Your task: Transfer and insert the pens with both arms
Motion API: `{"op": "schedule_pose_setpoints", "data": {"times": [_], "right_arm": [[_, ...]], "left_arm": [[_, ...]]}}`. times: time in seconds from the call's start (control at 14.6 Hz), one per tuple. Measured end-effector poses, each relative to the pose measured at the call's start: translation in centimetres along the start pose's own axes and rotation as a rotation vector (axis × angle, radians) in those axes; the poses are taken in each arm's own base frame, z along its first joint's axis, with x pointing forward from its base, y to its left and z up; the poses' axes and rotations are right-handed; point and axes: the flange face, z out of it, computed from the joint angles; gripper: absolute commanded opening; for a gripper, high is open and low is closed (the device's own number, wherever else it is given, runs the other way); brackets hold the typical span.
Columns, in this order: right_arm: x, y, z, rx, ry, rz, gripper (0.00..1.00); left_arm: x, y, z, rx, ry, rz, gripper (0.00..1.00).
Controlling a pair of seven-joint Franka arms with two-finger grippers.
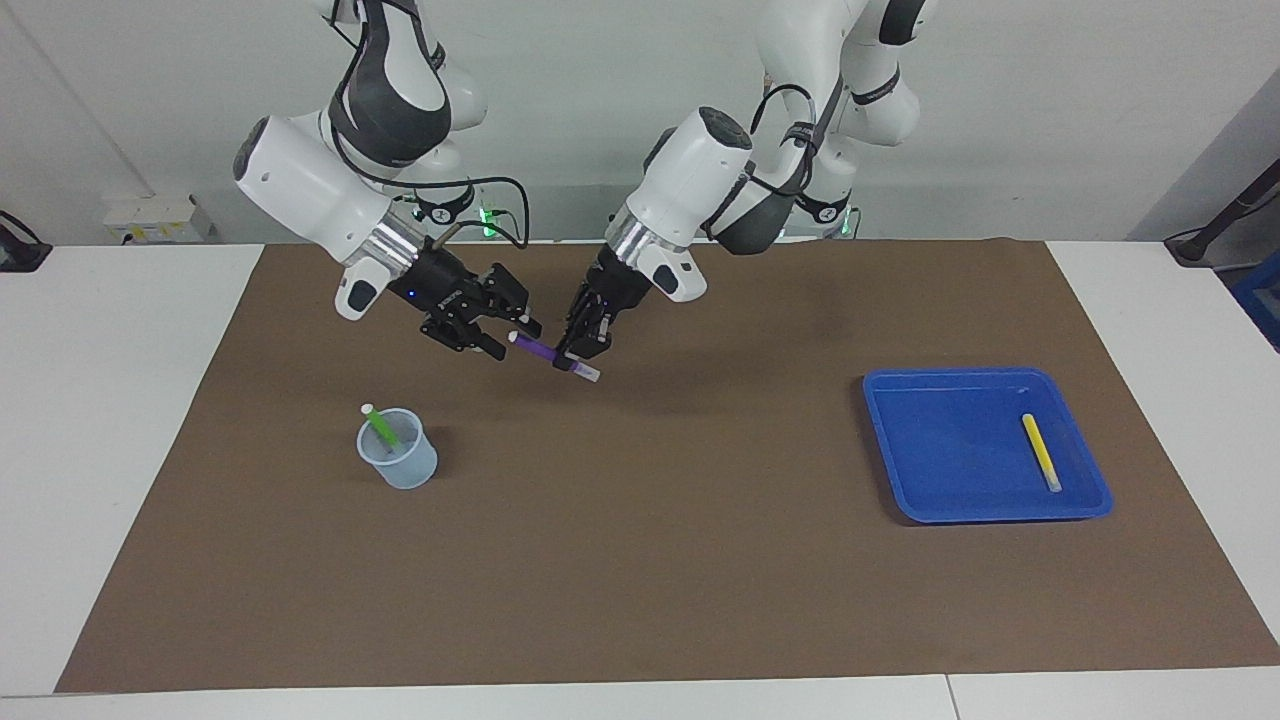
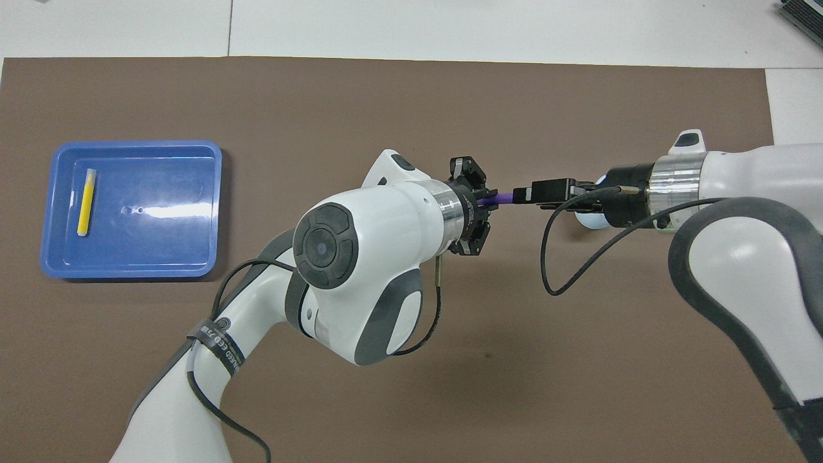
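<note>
**Purple pen held between two grippers over the mat**

The left gripper (image 1: 583,346) has its jaws clamped on the purple pen (image 1: 541,351), gripping near the pen's lower end, which sticks out just past the jaws. The pen slants up toward the right gripper (image 1: 508,330), whose jaws stand around its whitish upper end; whether they press on it I cannot tell. Both grippers hang above the brown mat (image 1: 660,560) on the surface. Toward the right arm's end, a clear cup (image 1: 400,465) holds the green pen (image 1: 380,427), leaning on its rim. Toward the left arm's end, the yellow pen (image 1: 1040,452) lies in a blue tray (image 1: 940,445).
</note>
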Motion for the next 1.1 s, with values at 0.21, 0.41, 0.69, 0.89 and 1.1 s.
{"op": "schedule_pose_setpoints", "data": {"times": [0.21, 0.41, 0.69, 0.89, 1.1], "right_arm": [[-0.01, -0.16, 0.08, 0.0, 0.003, -0.003, 0.54], [0.01, -0.22, 0.08, -0.001, 0.005, -0.004, 0.52], [0.1, -0.35, -0.05, 0.0, 0.009, -0.006, 0.57], [0.48, -0.78, -0.42, 0.004, 0.018, -0.014, 0.57], [0.61, -0.87, -0.49, 0.005, 0.021, -0.016, 0.51]], "left_arm": [[-0.14, 0.21, -0.2, -0.023, -0.011, 0.0, 0.0], [-0.2, 0.3, -0.28, -0.035, -0.016, 0.001, 0.0], [-0.2, 0.22, -0.22, -0.035, -0.016, 0.001, 0.0], [-0.31, 0.08, -0.15, -0.032, -0.017, 0.003, 0.0], [-0.58, -0.19, -0.07, -0.029, -0.02, 0.007, 0.0]]}}
